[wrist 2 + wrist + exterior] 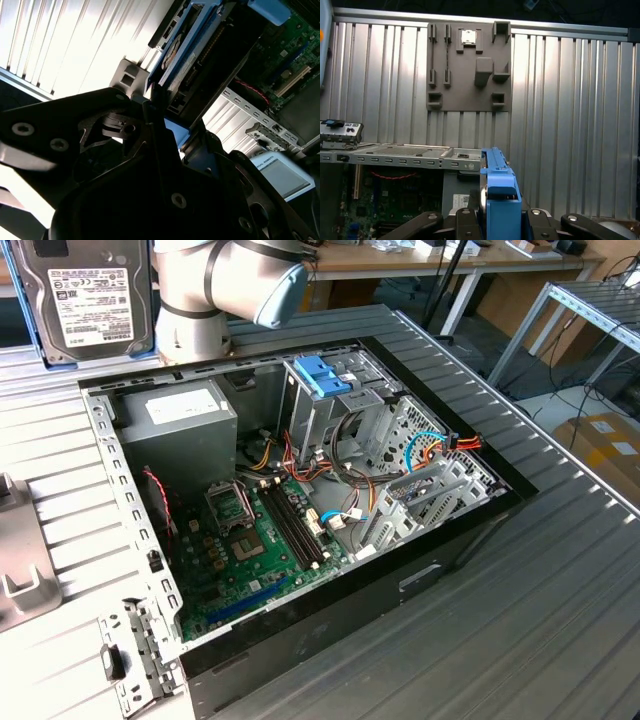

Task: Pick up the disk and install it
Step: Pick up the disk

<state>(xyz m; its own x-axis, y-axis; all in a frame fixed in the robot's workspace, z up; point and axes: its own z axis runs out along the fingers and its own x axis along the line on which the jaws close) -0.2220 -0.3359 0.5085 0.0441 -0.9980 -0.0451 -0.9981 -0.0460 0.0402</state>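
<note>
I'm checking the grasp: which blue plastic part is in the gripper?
The blue side rail of the disk, clamped in the gripper. The other blue part, the latch, sits atop the metal cage inside the case.

- Exterior view: we look down at a slant from off the arm, at middling range, on the whole open computer case (300,510) lying on the ribbed table (540,580). The arm (230,280) enters at the far edge of the picture.
- First wrist view: we ride just behind the gripper (497,225) and face outward along the disk (500,190) it clamps, which is seen edge-on and very near. Beyond it lie the case's rim, the table and a grey fixture plate (470,70).
- Second wrist view: we sit hard against the gripper, whose dark frame covers the near field, and look along the disk toward the case.
- Shared field: all three views take in the disk, the table and the motherboard (260,540) inside the case.
</note>
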